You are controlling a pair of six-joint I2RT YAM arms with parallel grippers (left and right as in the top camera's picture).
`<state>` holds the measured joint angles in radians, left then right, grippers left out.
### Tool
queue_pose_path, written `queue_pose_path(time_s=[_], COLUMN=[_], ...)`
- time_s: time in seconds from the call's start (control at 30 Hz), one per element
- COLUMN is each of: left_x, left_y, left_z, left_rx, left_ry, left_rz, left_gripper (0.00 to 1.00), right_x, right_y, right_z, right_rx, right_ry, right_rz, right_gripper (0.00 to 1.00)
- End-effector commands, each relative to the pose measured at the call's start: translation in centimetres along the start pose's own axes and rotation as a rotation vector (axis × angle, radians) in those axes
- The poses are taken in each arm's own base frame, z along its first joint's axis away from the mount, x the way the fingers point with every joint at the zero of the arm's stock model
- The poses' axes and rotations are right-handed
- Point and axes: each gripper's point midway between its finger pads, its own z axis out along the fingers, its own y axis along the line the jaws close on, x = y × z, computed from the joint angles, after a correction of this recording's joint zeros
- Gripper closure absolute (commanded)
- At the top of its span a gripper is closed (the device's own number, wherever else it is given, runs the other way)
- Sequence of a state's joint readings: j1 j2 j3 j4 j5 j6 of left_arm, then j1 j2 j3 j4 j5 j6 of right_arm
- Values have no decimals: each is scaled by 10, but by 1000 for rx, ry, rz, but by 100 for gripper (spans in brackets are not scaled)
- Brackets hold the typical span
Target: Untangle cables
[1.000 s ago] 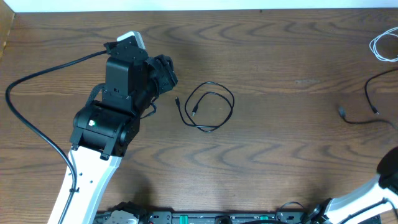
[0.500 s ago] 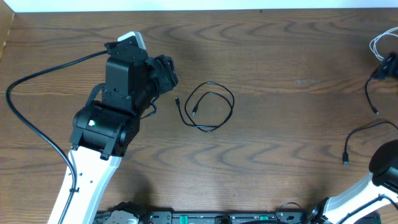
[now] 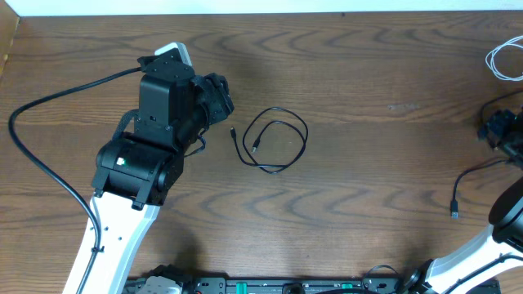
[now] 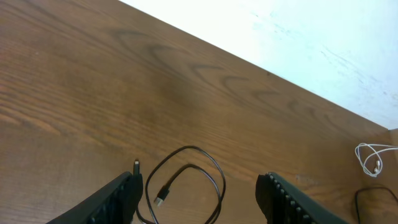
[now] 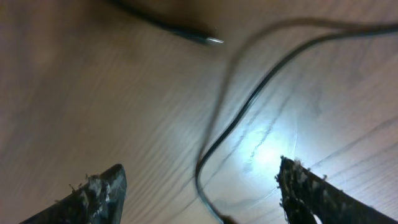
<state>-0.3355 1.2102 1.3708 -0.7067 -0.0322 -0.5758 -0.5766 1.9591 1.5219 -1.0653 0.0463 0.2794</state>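
Only my right wrist view shows 1 black cable [image 5: 261, 87] inside the spread right gripper [image 5: 199, 186], which has shifted; left gripper [image 4: 199, 193] gapes empty.

We record the table [image 3: 368, 73] as dark brown with a wavy wood-grain pattern, bordered by a white strip [image 3: 245, 6] along its far edge. We identify the looped cable [image 3: 274, 140] as black, the coiled cable [image 3: 507, 61] as white, and the third cable [image 5: 249, 104] as black with a silver plug tip. The left arm [image 3: 163, 122] shows black housing, a white lower link and a small green light. We list the left gripper [image 4: 199, 186] and right gripper [image 5: 202, 183] as black.
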Motion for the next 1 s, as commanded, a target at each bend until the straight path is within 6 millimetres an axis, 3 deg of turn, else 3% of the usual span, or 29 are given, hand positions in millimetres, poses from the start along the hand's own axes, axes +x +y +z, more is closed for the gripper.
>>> queue_pose_path(time_s=[0.0,0.33,0.57,0.7,0.77,0.83,0.97], left_x=[-4,0,2,2,2,2,2], left_y=[-1,2,4,4,4,4,4], left_z=[-2,-1,1,1,1,1,1], left_rx=[1,-11,-18,-18,-17,-17,-18], left_ry=[-10,6,15,15,14,14,14], left_rz=[4,6,7,7,7,6,6], left_gripper=[36,36,36,36,36,36,36], right_x=[7,5,1,-1,-4,-10,-31], right_y=[-21,-29,-12,-9,-9,-6,9], right_z=[21,53,73,74,73,68,36], right_rx=[62,42,-69,-82,-86,-100,-195], right_ry=[6,-44,-99,-107,-119,-136,-191], right_rz=[93,125,122,122,122,123,118], right_gripper=[29,43,50,67,87,99,99])
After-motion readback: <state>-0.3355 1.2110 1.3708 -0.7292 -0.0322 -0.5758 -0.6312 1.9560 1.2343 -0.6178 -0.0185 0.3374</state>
